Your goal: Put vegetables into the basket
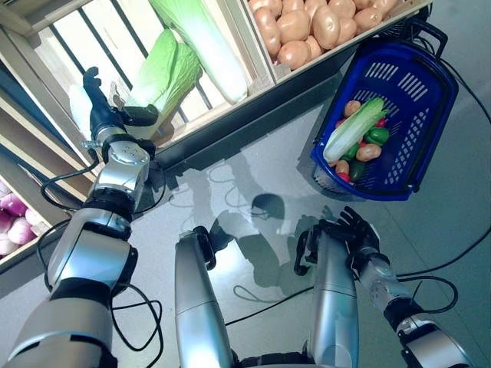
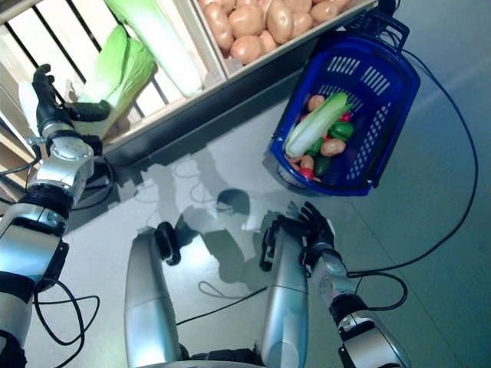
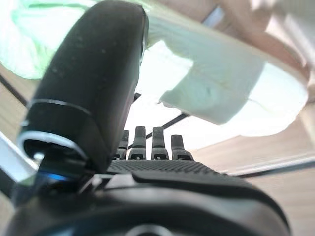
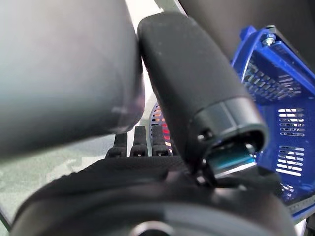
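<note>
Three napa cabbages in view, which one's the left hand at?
The short green-leafed cabbage on the slatted shelf. The open left hand is against its base; the longer one lies further right, the third in the blue basket.

Your left robot hand [image 3: 147, 196] fills the lower frame, thumb [image 3: 93, 83] raised at 11 o'clock, fingers [image 3: 147, 142] extended straight. A pale green cabbage [image 3: 221, 83] lies beyond them on wooden slats [image 3: 266, 152].
</note>
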